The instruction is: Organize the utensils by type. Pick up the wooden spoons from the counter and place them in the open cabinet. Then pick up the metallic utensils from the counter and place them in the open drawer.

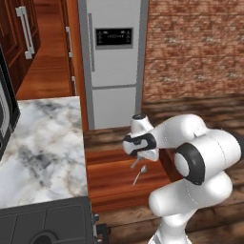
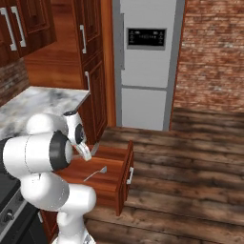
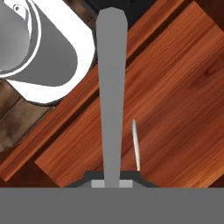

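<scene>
From left to right in the left base view: the counter (image 1: 43, 143), white marble with grey veins, then one open drawer (image 1: 119, 183) of reddish-brown wood pulled out beside it, then the white arm. Two metallic utensils can be counted. One, a slim pale spoon (image 1: 138, 176), lies loose on the drawer's flat wood bottom, its small bowl toward the drawer's front; in the hand view it shows as a thin silver sliver (image 2: 95, 173). The other is a grey handle (image 3: 111, 87) pinched in the gripper (image 3: 112, 183), whose fingers are pressed close on it; its working end is out of sight, so I cannot tell what type it is. The gripper (image 1: 141, 155) hangs over the drawer, the held piece pointing down above the loose spoon (image 3: 136, 144). Behind stands one refrigerator (image 1: 114, 57) with a dark display panel; its writing is too small to read.
</scene>
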Robot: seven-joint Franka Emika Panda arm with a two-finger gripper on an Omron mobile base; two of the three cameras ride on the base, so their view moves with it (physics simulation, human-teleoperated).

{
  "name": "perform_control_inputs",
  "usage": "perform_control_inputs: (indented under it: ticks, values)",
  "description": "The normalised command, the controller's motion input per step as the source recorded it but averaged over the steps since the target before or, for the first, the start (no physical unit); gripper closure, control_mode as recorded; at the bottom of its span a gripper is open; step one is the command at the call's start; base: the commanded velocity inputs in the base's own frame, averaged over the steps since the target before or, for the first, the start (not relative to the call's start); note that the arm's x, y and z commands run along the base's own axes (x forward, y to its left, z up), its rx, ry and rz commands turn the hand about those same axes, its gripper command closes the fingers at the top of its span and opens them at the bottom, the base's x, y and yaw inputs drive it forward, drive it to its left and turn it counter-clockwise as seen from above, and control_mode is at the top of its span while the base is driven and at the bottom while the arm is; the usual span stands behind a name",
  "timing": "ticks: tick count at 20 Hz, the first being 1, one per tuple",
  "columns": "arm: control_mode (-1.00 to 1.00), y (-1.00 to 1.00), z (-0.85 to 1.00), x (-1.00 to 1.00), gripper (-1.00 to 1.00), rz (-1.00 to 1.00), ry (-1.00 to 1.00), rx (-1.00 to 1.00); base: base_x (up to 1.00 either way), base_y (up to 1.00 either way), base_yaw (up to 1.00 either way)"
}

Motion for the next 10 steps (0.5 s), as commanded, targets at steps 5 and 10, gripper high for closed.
perform_control_inputs:
  ticks: [5, 10]
  values:
    - [-1.00, 0.00, -0.48, 0.20, 1.00, 0.20, 0.00, 0.08, 0.00, 0.00, 0.00]
    - [-1.00, 0.06, -0.38, 0.34, 1.00, 0.17, 0.00, 0.01, 0.00, 0.00, 0.00]
